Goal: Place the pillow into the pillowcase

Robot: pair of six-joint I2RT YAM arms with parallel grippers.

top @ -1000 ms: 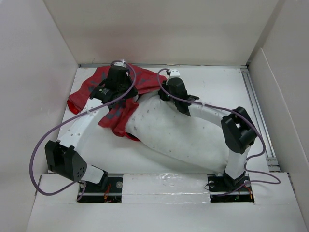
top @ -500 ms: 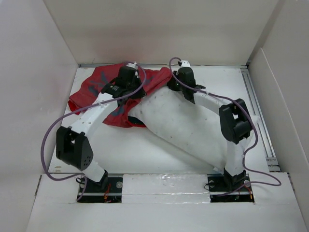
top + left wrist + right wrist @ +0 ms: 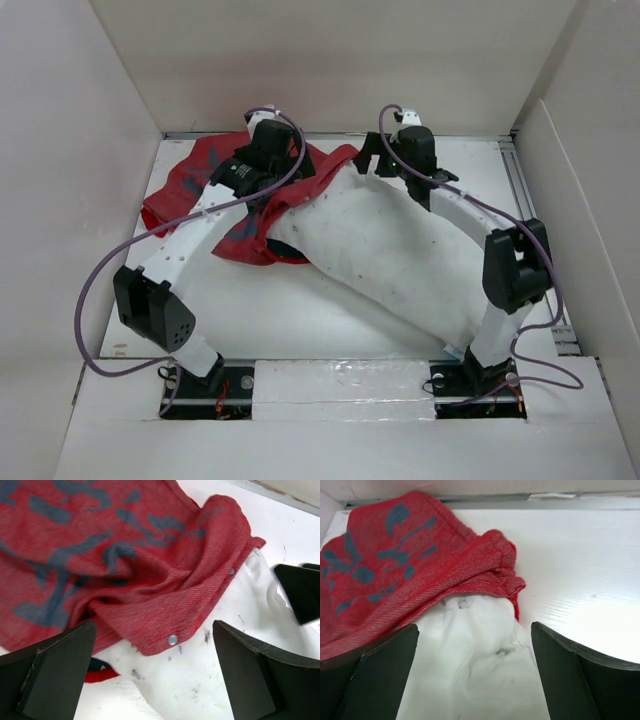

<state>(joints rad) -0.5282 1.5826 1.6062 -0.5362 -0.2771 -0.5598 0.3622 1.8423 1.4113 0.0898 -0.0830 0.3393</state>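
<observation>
At 11 o'clock on the table (image 3: 300, 325) the pillowcase (image 3: 190, 185) lies bunched, dull red side with grey-blue marks up. Pillow (image 3: 390, 255) runs diagonally from roughly 12 o'clock down to 5 o'clock. Only its far end sits under the case mouth; the bulk is outside on the table.

Left gripper (image 3: 154, 627): jaws spread wide, nothing between them, poised over the hem where it overlaps the pillow. Two metal snaps (image 3: 172, 640) show on that hem edge.

Right gripper (image 3: 475, 627): also wide and empty, over the far corner of the mouth at about 1 o'clock, where the red edge is rolled into a thick fold on the white fabric.

My read on why they sit like this: each arm covers one side of the opening, left at 11, right at 1, so the mouth can be taken on both sides and drawn along the pillow toward 5 o'clock. With the pillow lying flat, the table carries its weight and only the cloth has to travel.

Progress: early, most of the insertion is still to do.

Next needs a clean pinch of the top hem layer only. Risks:
- the rolled corner could feed both layers into the right jaws
- either jaw could catch pillow fabric with the hem, so the pillow drags instead of the case sliding.
</observation>
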